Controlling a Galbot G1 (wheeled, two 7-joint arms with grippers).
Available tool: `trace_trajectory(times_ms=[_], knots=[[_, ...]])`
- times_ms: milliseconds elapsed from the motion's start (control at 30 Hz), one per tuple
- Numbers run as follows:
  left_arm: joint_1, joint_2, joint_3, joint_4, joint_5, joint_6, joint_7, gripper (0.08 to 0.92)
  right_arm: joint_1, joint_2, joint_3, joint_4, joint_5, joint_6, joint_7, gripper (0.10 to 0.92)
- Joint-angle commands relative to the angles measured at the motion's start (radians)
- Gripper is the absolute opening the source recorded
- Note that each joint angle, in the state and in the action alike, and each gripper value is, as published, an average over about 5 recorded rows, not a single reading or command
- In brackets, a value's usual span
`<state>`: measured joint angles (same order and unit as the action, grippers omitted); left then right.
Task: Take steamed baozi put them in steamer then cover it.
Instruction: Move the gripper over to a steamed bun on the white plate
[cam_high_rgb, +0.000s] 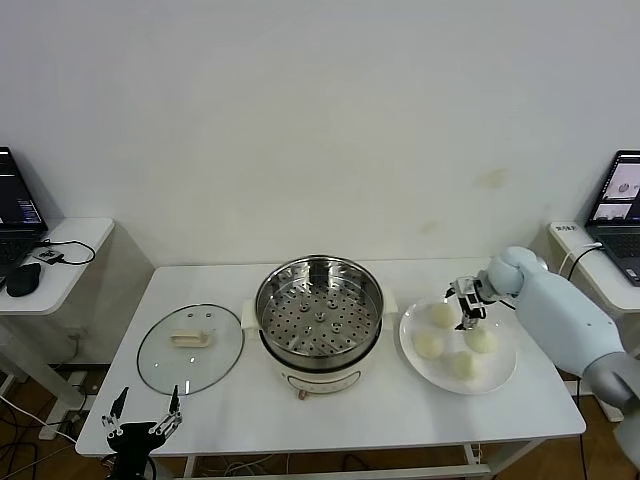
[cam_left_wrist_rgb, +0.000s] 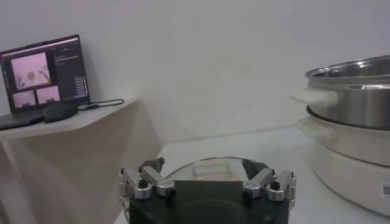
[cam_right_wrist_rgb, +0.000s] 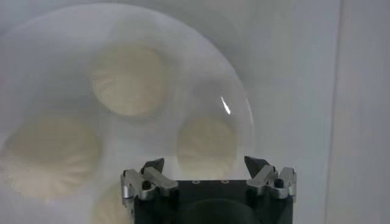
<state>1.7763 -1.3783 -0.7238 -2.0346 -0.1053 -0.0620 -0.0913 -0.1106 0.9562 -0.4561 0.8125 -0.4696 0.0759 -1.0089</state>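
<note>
Four cream-white baozi lie on a white plate (cam_high_rgb: 504, 368) at the table's right: one at the back (cam_high_rgb: 443, 314), one on the left (cam_high_rgb: 428, 344), one on the right (cam_high_rgb: 481, 340) and one at the front (cam_high_rgb: 463, 364). My right gripper (cam_high_rgb: 469, 315) hangs open just above the plate, between the back and right baozi; in the right wrist view it (cam_right_wrist_rgb: 204, 164) is empty over a baozi (cam_right_wrist_rgb: 207, 143). The steel steamer (cam_high_rgb: 320, 310) stands uncovered and empty at the centre. The glass cover (cam_high_rgb: 190, 345) lies flat to its left. My left gripper (cam_high_rgb: 147, 397) is open and empty by the table's front left edge.
The white table (cam_high_rgb: 400, 410) carries everything. Side desks with laptops stand at far left (cam_high_rgb: 15, 205) and far right (cam_high_rgb: 620, 200); a mouse (cam_high_rgb: 22, 278) lies on the left one. In the left wrist view, the cover's handle (cam_left_wrist_rgb: 210, 168) lies ahead and the steamer (cam_left_wrist_rgb: 353, 91) is beside it.
</note>
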Motion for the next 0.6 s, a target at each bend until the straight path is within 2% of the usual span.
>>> trace_trajectory(times_ms=[33, 300, 600], knots=[[0.001, 0.001, -0.004, 0.000, -0.002, -0.001, -0.001, 0.823, 0.020, 0.037, -0.016, -0.049, -0.033, 0.002, 0.003, 0.764], [0.002, 0.000, -0.006, -0.003, -0.004, -0.003, -0.001, 0.823, 0.018, 0.070, 0.000, -0.096, -0.057, 0.012, 0.025, 0.705], [0.003, 0.003, -0.007, -0.009, -0.003, -0.004, -0.001, 0.823, 0.018, 0.068, -0.004, -0.083, -0.049, 0.013, 0.024, 0.641]])
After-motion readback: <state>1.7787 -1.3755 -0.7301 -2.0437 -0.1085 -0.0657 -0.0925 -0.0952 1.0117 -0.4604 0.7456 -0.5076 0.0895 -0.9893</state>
